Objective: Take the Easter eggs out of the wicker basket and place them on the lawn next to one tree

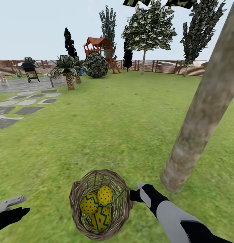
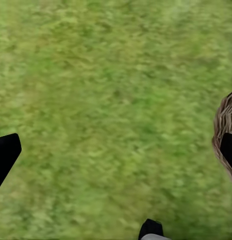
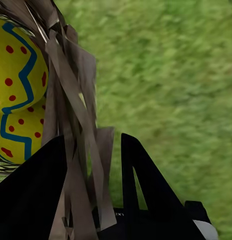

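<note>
The wicker basket (image 1: 96, 182) is tipped with its mouth toward me, low over the lawn (image 1: 113, 128). Three yellow Easter eggs lie in it: one (image 1: 105, 195) on top, one (image 1: 89, 204) to its left, one (image 1: 100, 218) lowest. My right gripper (image 1: 134, 195) is shut on the basket's right rim. In the right wrist view wicker strands (image 3: 75, 100) run between its fingers (image 3: 141, 180), with two eggs (image 3: 15, 70) behind. The tree's thick mottled trunk (image 1: 201, 111) rises just right of the basket. My left gripper (image 1: 21, 204) hangs open over grass to the basket's left, holding nothing.
Grey paving slabs (image 1: 26, 108) and a black grill (image 1: 29, 67) lie at the far left. A short palm (image 1: 68, 71), a round bush (image 1: 96, 64) and a red-roofed play tower (image 1: 100, 45) stand further back, before the slat fence (image 1: 164, 65). Open grass stretches ahead.
</note>
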You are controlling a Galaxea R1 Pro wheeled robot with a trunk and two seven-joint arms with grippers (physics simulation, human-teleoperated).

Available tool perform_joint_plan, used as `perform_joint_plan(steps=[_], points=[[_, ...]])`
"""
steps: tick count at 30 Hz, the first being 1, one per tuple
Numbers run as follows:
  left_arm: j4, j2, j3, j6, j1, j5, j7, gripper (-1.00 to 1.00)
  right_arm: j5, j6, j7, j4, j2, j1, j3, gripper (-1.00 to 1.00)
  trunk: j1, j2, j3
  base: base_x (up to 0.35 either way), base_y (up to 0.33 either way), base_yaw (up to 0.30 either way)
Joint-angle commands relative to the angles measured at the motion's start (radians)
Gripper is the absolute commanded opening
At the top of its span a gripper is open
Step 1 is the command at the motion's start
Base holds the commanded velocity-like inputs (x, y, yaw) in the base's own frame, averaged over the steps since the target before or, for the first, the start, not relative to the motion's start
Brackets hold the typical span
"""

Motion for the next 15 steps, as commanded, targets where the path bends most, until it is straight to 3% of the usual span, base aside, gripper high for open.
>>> perform_joint_plan(steps=[1,7,15], points=[[-0.001,0.0,0.0,0.005,-0.001,0.008,0.004,1.0,-0.016,0.004,-0.004,-0.002,0.001,-0.001,-0.012,-1.0,0.001,-0.002,-0.002,0.202,0.106,0.0],[0.0,-0.001,0.0,0.005,-0.001,0.008,0.004,1.0,-0.016,0.004,-0.004,-0.002,0.001,-0.001,-0.012,-1.0,0.001,-0.002,-0.002,0.177,0.096,0.0],[0.001,0.0,0.003,0.005,-0.002,0.008,0.008,1.0,-0.016,0.004,-0.004,-0.002,0.001,-0.001,-0.012,-1.0,0.005,-0.009,-0.005,0.019,0.009,0.0]])
